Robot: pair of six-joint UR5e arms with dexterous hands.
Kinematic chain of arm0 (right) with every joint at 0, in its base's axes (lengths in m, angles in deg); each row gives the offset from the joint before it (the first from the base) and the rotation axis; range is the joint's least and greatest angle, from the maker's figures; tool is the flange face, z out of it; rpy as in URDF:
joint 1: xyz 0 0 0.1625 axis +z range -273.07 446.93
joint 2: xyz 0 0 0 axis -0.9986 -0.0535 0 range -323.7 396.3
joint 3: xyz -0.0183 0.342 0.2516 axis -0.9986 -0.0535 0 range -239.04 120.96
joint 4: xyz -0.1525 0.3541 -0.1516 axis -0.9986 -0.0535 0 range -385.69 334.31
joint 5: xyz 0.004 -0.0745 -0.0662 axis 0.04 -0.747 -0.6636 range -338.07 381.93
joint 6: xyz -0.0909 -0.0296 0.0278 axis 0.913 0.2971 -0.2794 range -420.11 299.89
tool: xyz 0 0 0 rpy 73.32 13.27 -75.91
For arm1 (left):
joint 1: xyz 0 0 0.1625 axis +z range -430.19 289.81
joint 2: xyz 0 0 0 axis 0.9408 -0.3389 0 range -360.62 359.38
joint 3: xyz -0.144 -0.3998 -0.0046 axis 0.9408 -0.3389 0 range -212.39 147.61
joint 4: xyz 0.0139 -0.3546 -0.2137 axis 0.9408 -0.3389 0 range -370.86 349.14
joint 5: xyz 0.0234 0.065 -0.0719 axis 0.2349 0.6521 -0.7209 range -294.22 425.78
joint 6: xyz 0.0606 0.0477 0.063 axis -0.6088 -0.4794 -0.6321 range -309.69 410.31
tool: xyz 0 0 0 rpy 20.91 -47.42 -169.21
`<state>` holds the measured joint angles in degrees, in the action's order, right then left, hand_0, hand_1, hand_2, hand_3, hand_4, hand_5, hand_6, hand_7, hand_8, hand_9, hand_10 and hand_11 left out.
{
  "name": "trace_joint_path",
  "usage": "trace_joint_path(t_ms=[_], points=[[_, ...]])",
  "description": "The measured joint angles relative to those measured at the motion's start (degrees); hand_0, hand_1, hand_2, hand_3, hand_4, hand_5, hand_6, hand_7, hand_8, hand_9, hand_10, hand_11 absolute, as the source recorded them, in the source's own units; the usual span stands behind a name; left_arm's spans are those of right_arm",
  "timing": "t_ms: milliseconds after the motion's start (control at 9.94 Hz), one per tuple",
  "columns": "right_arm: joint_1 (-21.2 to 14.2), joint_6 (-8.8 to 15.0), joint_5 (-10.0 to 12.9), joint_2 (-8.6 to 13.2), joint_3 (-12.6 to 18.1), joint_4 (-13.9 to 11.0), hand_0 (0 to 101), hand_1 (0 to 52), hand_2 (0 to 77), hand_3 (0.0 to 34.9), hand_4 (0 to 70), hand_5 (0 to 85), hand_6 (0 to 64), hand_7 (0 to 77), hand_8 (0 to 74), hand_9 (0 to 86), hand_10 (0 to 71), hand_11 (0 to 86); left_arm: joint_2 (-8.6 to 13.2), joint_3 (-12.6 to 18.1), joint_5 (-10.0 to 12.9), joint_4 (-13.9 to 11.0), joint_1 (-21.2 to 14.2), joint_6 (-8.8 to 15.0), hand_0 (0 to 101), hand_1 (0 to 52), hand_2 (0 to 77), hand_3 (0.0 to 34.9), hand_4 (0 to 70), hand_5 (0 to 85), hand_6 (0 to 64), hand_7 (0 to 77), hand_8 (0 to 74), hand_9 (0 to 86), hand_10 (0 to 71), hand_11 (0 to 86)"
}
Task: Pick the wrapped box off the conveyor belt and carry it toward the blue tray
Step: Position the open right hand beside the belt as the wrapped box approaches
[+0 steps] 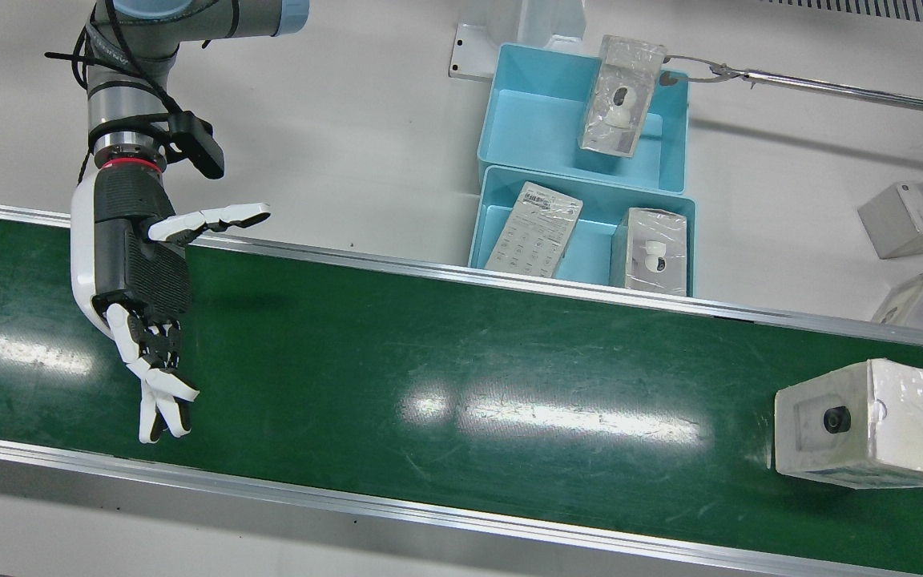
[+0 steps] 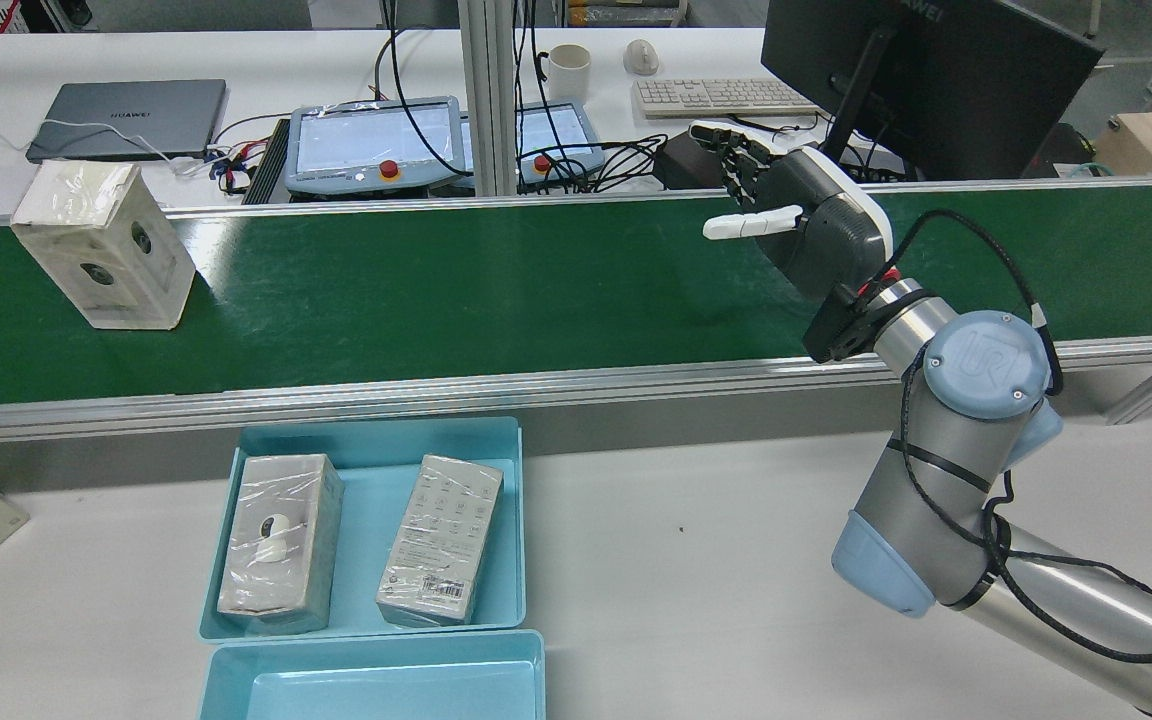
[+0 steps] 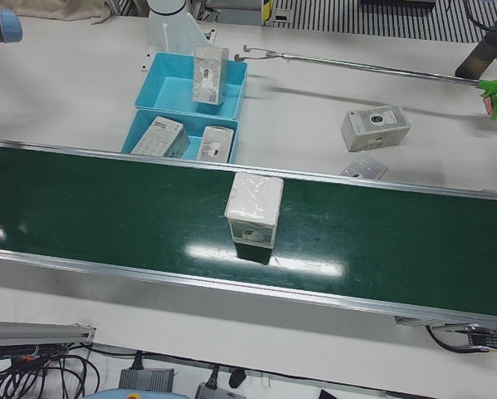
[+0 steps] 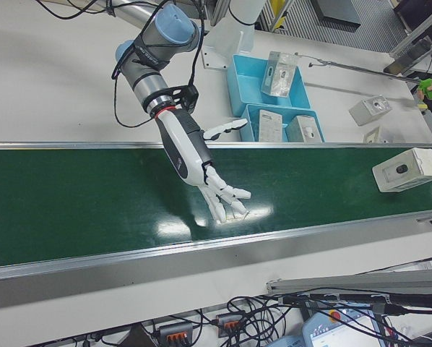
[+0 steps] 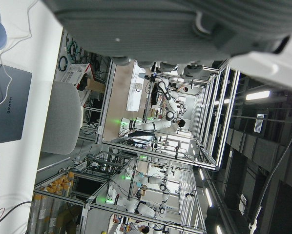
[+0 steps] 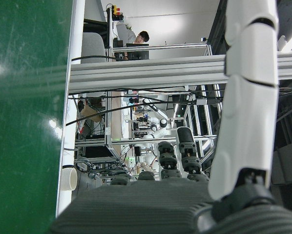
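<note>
White table (image 1: 349,120) — conveyor belt (image 1: 429,361), 2 blue trays (image 1: 501,136)

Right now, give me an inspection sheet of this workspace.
Surface: green conveyor belt with glare patches, crossing a white table.
Job's things: wrapped box lies on the belt, far from the right hand; two blue trays sit side by side on the table beside the belt, three wrapped boxes in them.
Clutter: more boxes on the table; a long reach tool touching the box in the far tray.
Hands: right hand open over the belt, holding nothing; left hand appears only in its own camera, state unclear.
Cables: black cable along the right arm.
Surroundings: laptop, pendants, keyboard, monitor beyond the belt.
</note>
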<state>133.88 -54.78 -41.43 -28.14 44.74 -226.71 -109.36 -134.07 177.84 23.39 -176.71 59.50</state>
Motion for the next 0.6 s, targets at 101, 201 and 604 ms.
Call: trace_joint_path(t_ms=[101,201,604], points=[[0.0,-0.1,0.1,0.0,-0.2,0.0,47,13.6,8.2,0.0,7.6,21.8,2.7,3.3,0.0,2.7,0.0,1.1,0.0,0.0,0.0,0.0,0.0,0.0,0,0.0,1.1,0.0,0.0,1.1,0.5,0.5,0.5,0.5,0.5,0.5],[-0.1,-0.1,0.1,0.0,-0.3,0.1,47,12.5,8.7,0.0,7.6,21.8,2.7,3.3,0.0,2.7,0.0,1.1,0.0,0.0,0.0,0.0,0.0,0.0,0,0.0,0.5,0.0,0.0,1.1,0.5,0.5,0.5,0.0,0.5,0.5],[-0.4,-0.3,0.2,0.0,-0.5,0.1,47,12.0,7.6,0.0,7.6,21.3,2.7,3.3,0.0,2.7,0.0,1.1,0.0,0.0,0.0,0.0,0.0,0.0,0,0.0,1.1,0.0,0.0,1.1,0.5,0.5,0.5,0.0,0.5,0.5]])
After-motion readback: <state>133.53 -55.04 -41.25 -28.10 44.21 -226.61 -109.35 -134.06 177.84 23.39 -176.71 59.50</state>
